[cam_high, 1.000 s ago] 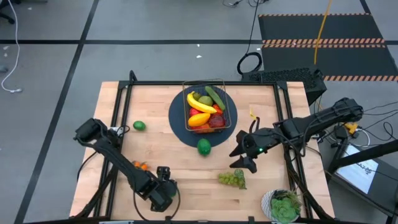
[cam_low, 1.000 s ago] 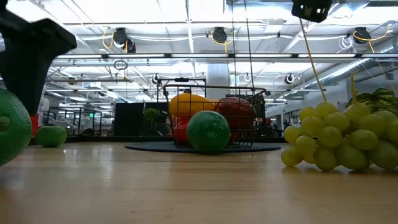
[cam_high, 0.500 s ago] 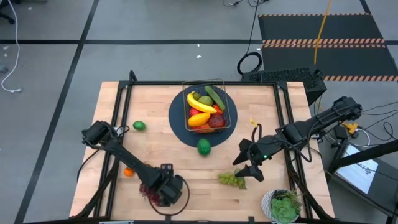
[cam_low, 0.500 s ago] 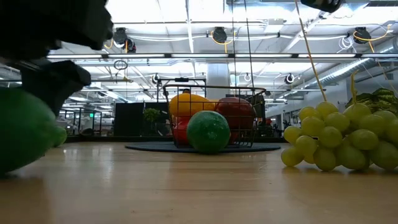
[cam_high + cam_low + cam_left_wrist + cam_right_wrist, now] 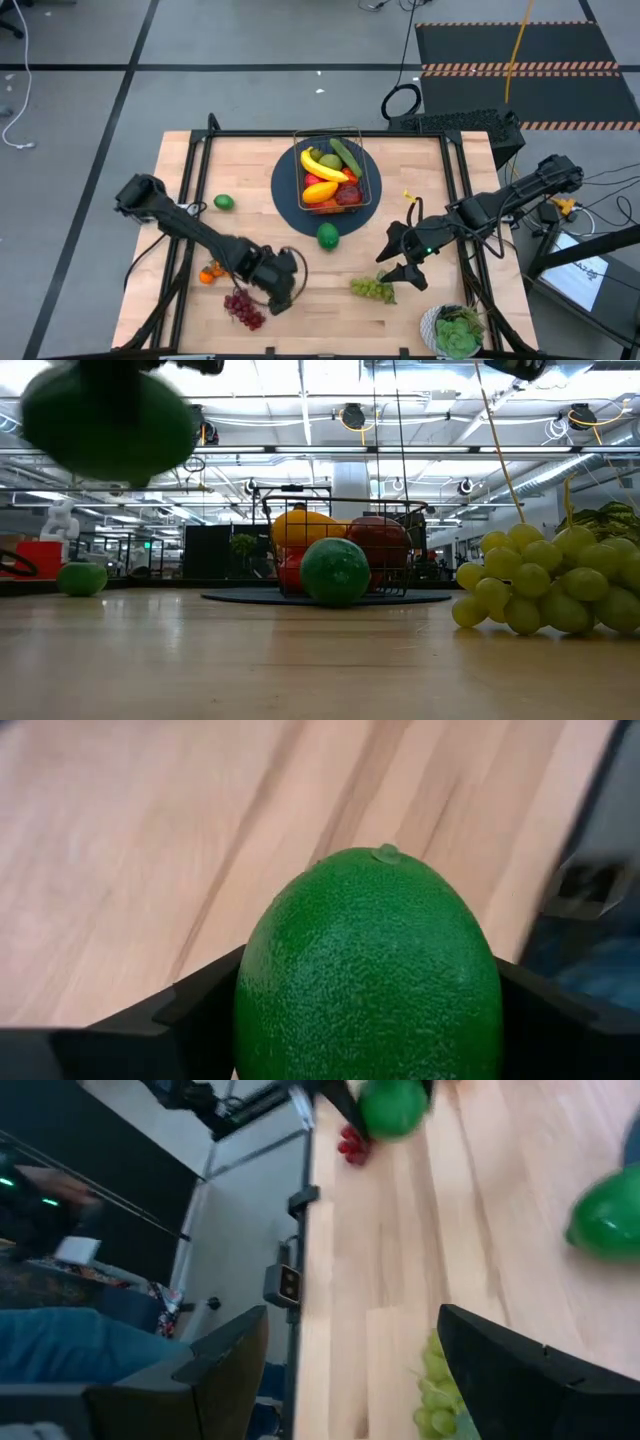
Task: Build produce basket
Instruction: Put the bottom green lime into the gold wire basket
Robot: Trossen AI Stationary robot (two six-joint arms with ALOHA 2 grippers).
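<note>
My left gripper (image 5: 282,288) is shut on a green lime (image 5: 370,970), which floats well above the tabletop in the low view (image 5: 110,420); from above, the gripper hides it. The wire basket (image 5: 335,168) stands on a round dark-blue mat, holding a banana, a cucumber, red fruit and a mango. A round green fruit (image 5: 328,236) rests on the table at the mat's near rim. My right gripper (image 5: 405,266) hovers open just beyond the green grapes (image 5: 372,289), touching nothing. My left gripper pinches the lime by its two opposite sides (image 5: 255,1005) between its two fingers (image 5: 190,1015). The fingers come from above, slanting steeply down. The lime is lifted clear of the table, its small nub end (image 5: 385,852) pointing away from the wrist.
Purple grapes (image 5: 242,308) and an orange (image 5: 208,272) lie near the front left. A second lime (image 5: 224,202) sits at the left. A potted plant (image 5: 455,330) stands at the front right corner. Bare wood lies between my left gripper and the mat.
My left gripper has risen from the table's near edge with the lime and gone toward the right and far side, closer to the basket, rolling as it went. The lime, on the table a second ago, now hangs clear. The purple grapes have come into view.
</note>
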